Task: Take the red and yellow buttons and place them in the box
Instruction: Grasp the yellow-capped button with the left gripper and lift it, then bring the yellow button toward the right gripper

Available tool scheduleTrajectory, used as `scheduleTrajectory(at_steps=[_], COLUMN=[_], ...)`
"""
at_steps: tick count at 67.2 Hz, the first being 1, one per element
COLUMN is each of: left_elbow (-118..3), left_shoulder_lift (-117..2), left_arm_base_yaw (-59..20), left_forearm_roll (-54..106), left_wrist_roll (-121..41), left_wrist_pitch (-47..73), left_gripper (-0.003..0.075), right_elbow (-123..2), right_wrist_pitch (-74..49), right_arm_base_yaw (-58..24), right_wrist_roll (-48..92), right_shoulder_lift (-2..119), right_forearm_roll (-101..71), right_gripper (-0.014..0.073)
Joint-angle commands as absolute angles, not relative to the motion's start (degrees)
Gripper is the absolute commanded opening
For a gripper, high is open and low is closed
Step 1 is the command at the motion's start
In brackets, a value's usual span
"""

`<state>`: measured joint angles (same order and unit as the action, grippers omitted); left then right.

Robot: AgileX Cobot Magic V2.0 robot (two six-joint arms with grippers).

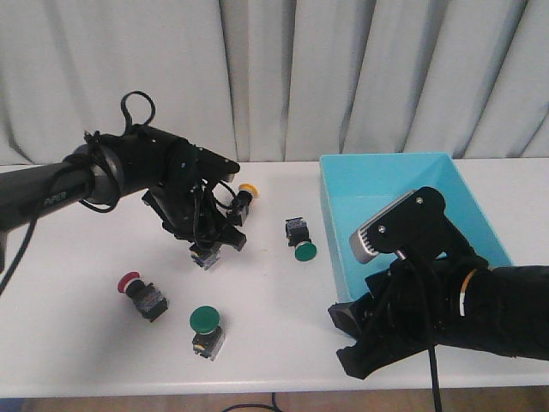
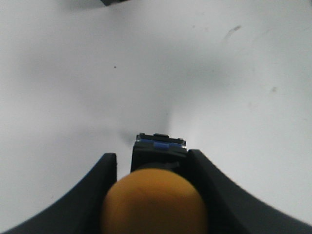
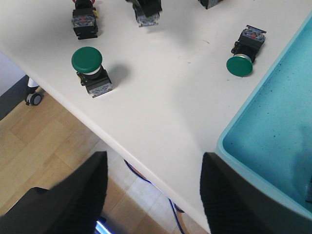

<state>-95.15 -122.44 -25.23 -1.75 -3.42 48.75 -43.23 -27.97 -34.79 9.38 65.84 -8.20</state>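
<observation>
Left gripper (image 2: 153,195) clamped on round yellow-capped push button (image 2: 155,202) above white table (image 2: 73,73); right gripper (image 3: 151,190) spread wide, empty.

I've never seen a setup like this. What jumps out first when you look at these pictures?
Probably the big turquoise box on the right of the white table, with the right pincer hanging open beside its near corner. Next, the left pincer over the table's middle, closed on a yellow button. Scattered nearby lie a red button and two green buttons.
</observation>
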Motion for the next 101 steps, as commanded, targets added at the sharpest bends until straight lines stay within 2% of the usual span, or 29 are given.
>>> scheduleTrajectory(at_steps=[1, 12, 38, 51, 60, 76, 90, 101], left_elbow=[-96.81, -91.61, -55.77, -44.39, -42.81, -42.81, -42.81, -42.81], left_shoulder_lift=[-114.35, -104.89, -73.75, -62.95, -61.34, -62.64, -66.26, -68.40], left_arm_base_yaw=[-25.14, -25.14, -25.20, -25.20, -25.33, -27.57, -28.04, -28.04], left_forearm_roll=[-0.65, 1.99, 4.01, 12.32, 25.36, 50.87, 65.84, 70.33], left_wrist_roll=[-3.44, -3.27, -8.19, -15.18, -30.04, -69.10, -92.45, -102.78], left_wrist_pitch=[49.95, 47.22, 31.40, 25.98, 27.38, 30.66, 38.37, 43.77], left_gripper=[0.0167, 0.0163, 0.0164, 0.0164, 0.0164, 0.0164, 0.0164, 0.0164], right_elbow=[-44.62, -44.62, -44.62, -44.62, -44.62, -44.62, -45.18, -48.74], right_wrist_pitch=[-24.55, -24.84, -25.32, -26.38, -27.50, -32.14, -34.98, -39.54], right_arm_base_yaw=[-34.93, -34.93, -34.93, -34.93, -34.93, -34.93, -34.93, -34.93], right_wrist_roll=[10.01, 10.02, 10.02, 10.02, 10.07, 16.78, 38.15, 57.08], right_shoulder_lift=[64.70, 64.70, 64.70, 64.70, 64.70, 64.76, 66.69, 70.12], right_forearm_roll=[-8.23, -8.23, -8.28, -8.34, -8.34, -11.81, -25.48, -35.11], right_gripper=[0.0421, 0.0421, 0.0421, 0.0421, 0.0417, 0.0383, 0.0398, 0.0509])
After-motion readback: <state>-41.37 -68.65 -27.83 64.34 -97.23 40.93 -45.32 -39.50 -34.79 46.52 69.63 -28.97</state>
